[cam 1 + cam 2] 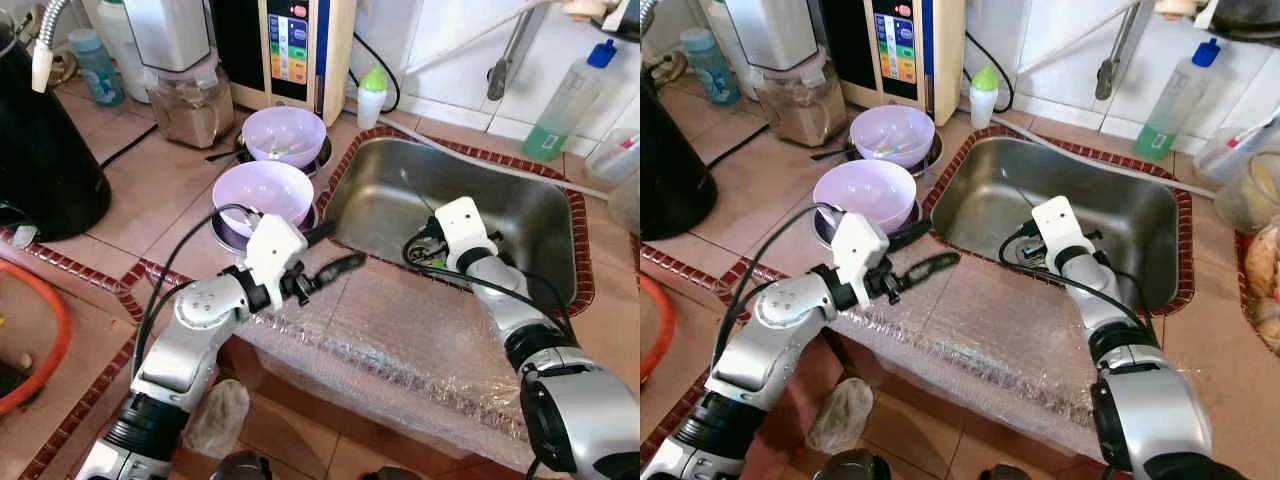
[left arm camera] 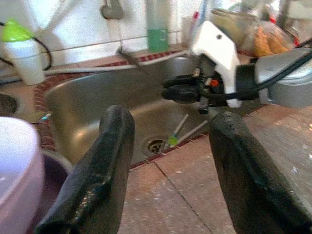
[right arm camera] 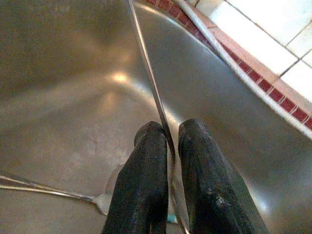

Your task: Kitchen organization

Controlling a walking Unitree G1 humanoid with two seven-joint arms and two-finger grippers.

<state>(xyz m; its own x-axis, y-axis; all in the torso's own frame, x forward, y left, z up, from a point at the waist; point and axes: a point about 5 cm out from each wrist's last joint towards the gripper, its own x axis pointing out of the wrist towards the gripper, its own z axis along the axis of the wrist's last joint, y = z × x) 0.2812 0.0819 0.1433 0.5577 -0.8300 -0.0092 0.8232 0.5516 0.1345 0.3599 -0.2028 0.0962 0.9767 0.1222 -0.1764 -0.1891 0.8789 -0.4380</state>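
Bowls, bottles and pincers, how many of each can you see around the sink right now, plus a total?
Bowls: 2, near bowl and far bowl, both lilac.
Bottles: 2, green-liquid bottle, green-capped bottle.
Pincers: 2, left pincer open over the counter, right pincer shut on a thin metal utensil in the sink.
Total: 6

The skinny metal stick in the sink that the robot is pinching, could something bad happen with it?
Maybe. The right gripper holds the thin metal utensil handle only at its fingertips, so it might slip and clatter back into the steel sink. A spoon lies right beside it and could get knocked. The left gripper waits open over the counter near the purple bowl, which a careless swing could bump.
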